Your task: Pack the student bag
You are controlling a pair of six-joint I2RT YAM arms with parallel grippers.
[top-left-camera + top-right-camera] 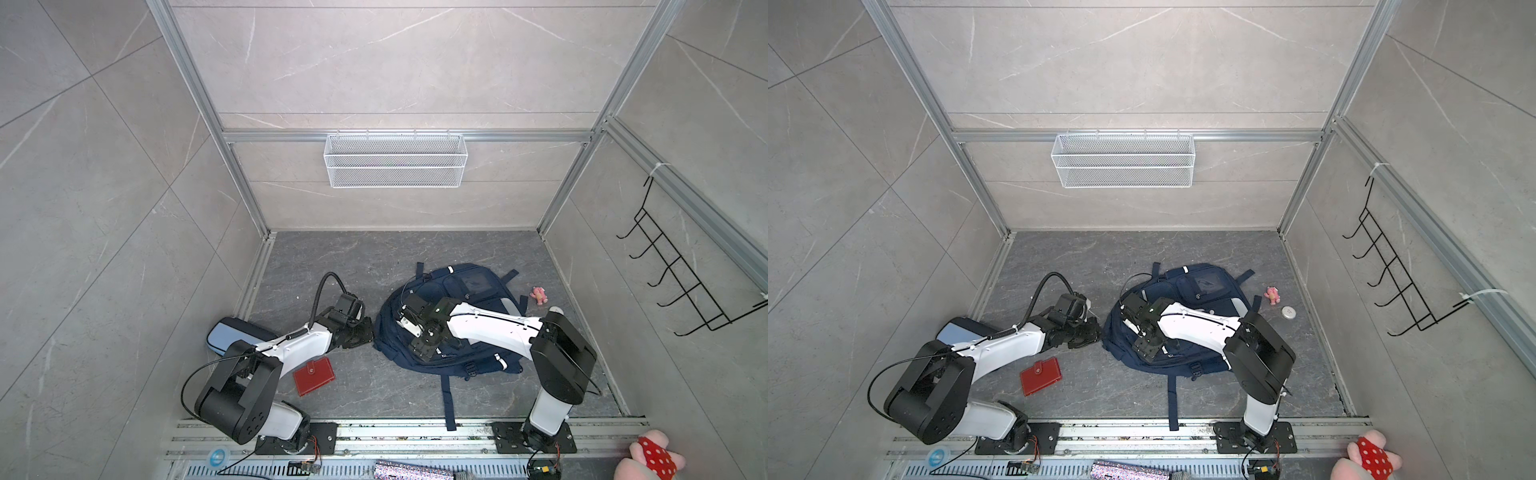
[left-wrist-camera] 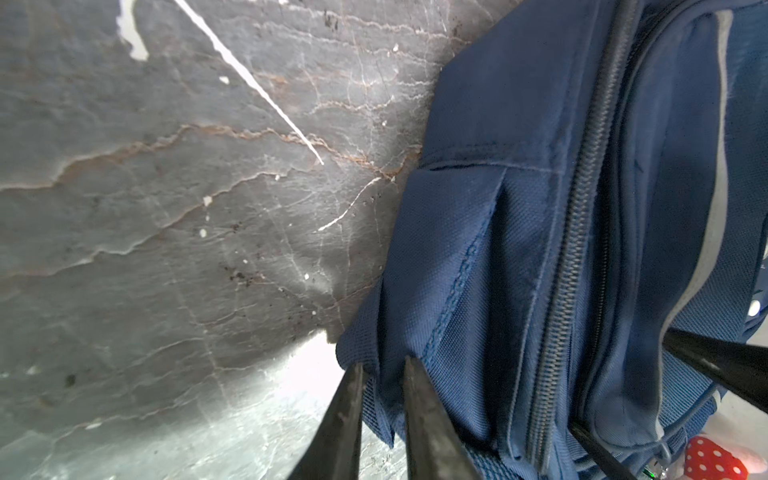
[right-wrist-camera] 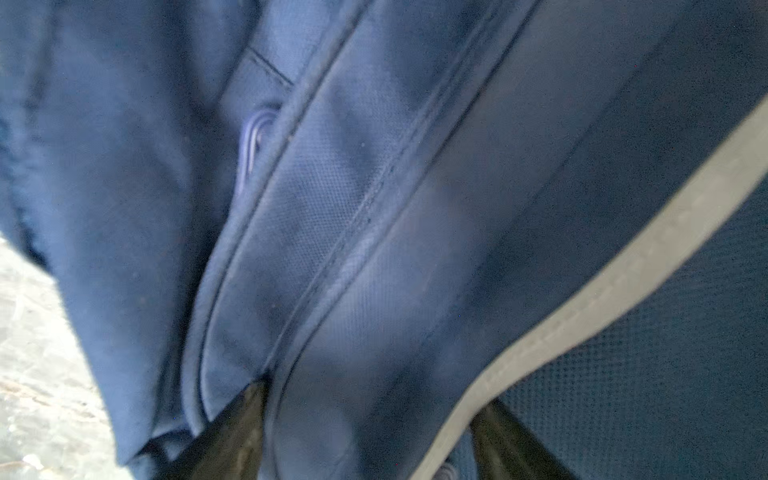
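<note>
The student bag (image 1: 473,286) (image 1: 1200,286), navy with white stripes, lies flat on the grey floor, its straps trailing toward the front rail. My left gripper (image 1: 362,332) (image 1: 1094,328) is at the bag's left side. In the left wrist view its fingers (image 2: 383,365) are slightly open at a fold of the blue side fabric (image 2: 519,208) beside a closed zip. My right gripper (image 1: 424,347) (image 1: 1148,345) presses down on top of the bag. In the right wrist view it (image 3: 374,395) stands open, its fingers wide apart astride a bulge of navy fabric (image 3: 374,208).
A light-blue pencil case (image 1: 232,332) lies under my left arm and a red wallet (image 1: 313,376) in front of it. A small pink toy (image 1: 539,294) and a white round disc (image 1: 1288,312) lie right of the bag. A wire basket (image 1: 395,160) hangs on the back wall and a hook rack (image 1: 681,270) on the right wall.
</note>
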